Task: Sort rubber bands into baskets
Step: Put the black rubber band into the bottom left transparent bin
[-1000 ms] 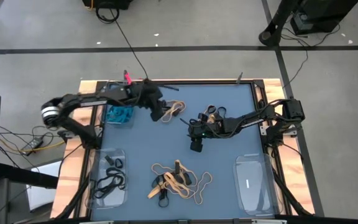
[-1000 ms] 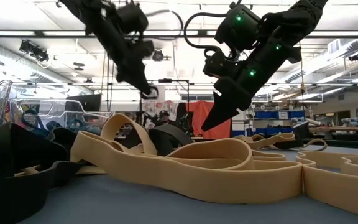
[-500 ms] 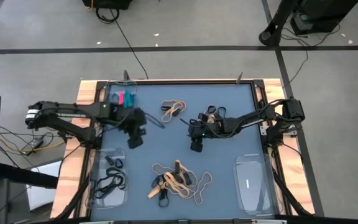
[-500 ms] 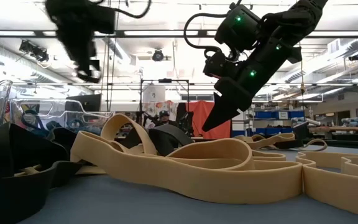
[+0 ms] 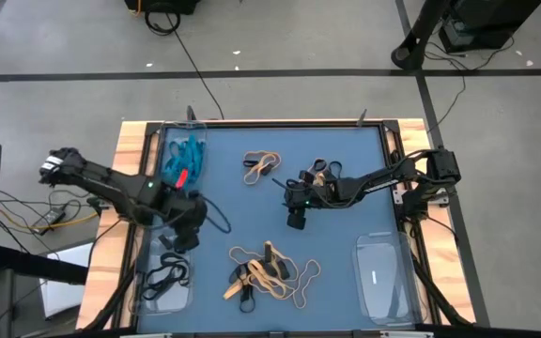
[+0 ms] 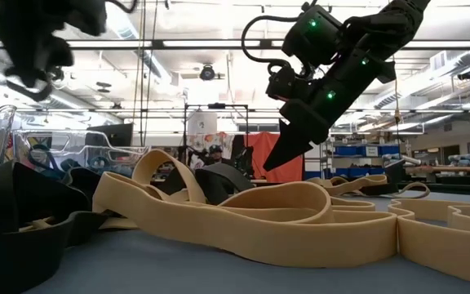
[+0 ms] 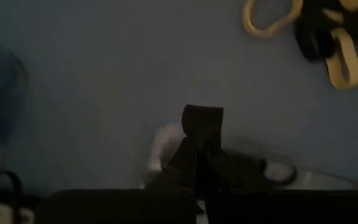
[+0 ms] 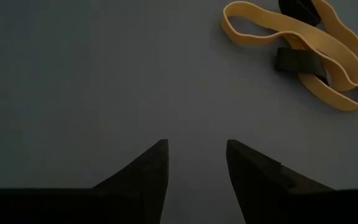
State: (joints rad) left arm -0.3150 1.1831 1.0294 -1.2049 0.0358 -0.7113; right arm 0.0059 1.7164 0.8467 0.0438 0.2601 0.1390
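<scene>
In the overhead frame's lower left, the left pincer [image 5: 184, 237], clamped on a black rubber band [image 7: 202, 127], hangs just above the near-left basket [image 5: 148, 286], while the right pincer [image 5: 296, 220] waits open at centre.

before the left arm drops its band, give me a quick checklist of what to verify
1. Left end effector shut on a black band: ok.
2. Left end effector over the basket of black bands: not ok, it sits at the basket's far edge.
3. Band colour matches that basket's contents: ok, black.
4. Right end effector open, holding nothing, above bare mat: ok.
5. Arms apart from each other: ok.
6. Loose bands left to sort, the tan pile: not ok.
</scene>
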